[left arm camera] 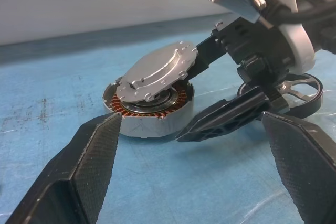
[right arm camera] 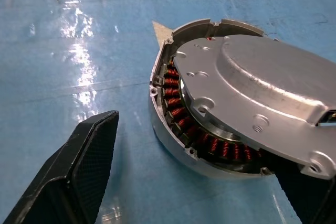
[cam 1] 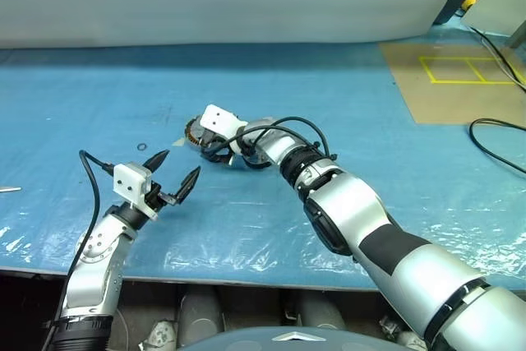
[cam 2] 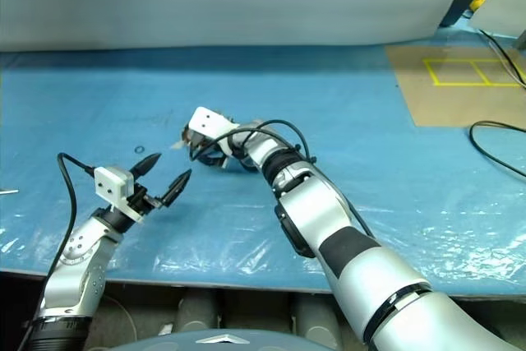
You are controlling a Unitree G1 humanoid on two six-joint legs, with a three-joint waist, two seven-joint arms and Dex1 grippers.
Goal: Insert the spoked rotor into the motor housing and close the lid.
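Near the middle of the blue table (cam 1: pixel 99 96), the lid (left arm camera: pixel 155 72) leans tilted on the motor housing (left arm camera: pixel 157 121), apparently propped by the spread-fingered right gripper (left arm camera: pixel 220 87), beside the spoked rotor (left arm camera: pixel 302 90), the left gripper (cam 1: pixel 174 177) gaping empty.

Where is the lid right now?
In the left wrist view the lid lies tilted on the motor housing, grey face up, with the right hand at its raised edge.

Brushed grey metal on the lid (right arm camera: pixel 262 103), matt with a soft sheen. Bare cast metal on the motor housing (left arm camera: pixel 157 124), glossy copper-red windings (right arm camera: pixel 181 114) inside. Thin bright metal for the spoked rotor (left arm camera: pixel 302 90). Textured matt black plastic fingers (left arm camera: pixel 89 166). Shiny, scuffed, wrinkled blue plastic sheeting (cam 1: pixel 329 121) underneath.
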